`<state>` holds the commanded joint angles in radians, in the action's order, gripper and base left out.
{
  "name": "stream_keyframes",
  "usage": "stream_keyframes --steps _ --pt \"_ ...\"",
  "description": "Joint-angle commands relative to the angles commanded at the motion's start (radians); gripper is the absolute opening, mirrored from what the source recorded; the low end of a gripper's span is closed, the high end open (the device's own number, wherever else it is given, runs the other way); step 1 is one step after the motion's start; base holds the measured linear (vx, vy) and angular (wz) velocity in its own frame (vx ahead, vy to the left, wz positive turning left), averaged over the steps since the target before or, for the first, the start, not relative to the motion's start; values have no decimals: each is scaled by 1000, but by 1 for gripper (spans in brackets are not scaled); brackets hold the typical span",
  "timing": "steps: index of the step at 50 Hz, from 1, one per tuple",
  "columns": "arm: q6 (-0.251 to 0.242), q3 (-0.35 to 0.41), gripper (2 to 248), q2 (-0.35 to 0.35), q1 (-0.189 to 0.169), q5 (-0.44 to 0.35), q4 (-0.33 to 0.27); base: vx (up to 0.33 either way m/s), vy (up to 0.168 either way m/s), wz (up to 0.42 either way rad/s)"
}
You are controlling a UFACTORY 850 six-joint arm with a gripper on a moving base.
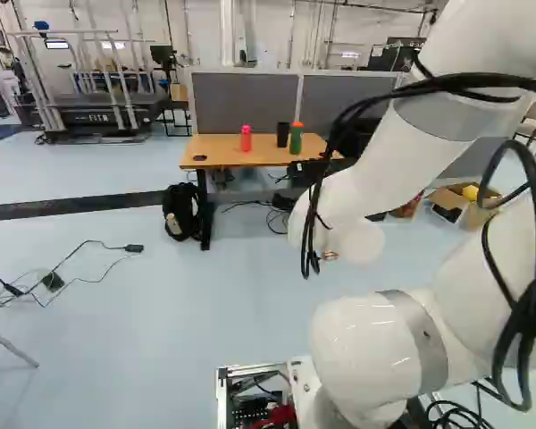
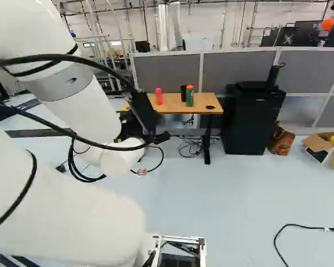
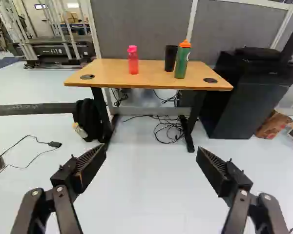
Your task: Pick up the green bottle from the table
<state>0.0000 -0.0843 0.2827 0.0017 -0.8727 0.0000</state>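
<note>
Our gripper (image 3: 152, 152) stands wide and empty, well apart from the green bottle (image 3: 181, 64) upright on the table (image 3: 107, 73) just beside the black cup (image 3: 170, 58), so if we come in off-centre, we could knock the cup or topple the bottle.

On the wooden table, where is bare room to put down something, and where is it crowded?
The table is bare between the pink bottle and black cup, and on the pink bottle's other side, up to a round black disc. Crowded: green bottle close beside the cup.
</note>
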Motion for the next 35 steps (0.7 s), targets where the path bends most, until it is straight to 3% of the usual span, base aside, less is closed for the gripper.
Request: stream_keyframes --steps 18,35 --pt "0 0 247 0 0 0 0 144 -28 0" --pt "0 0 247 0 0 0 0 252 -95 0"
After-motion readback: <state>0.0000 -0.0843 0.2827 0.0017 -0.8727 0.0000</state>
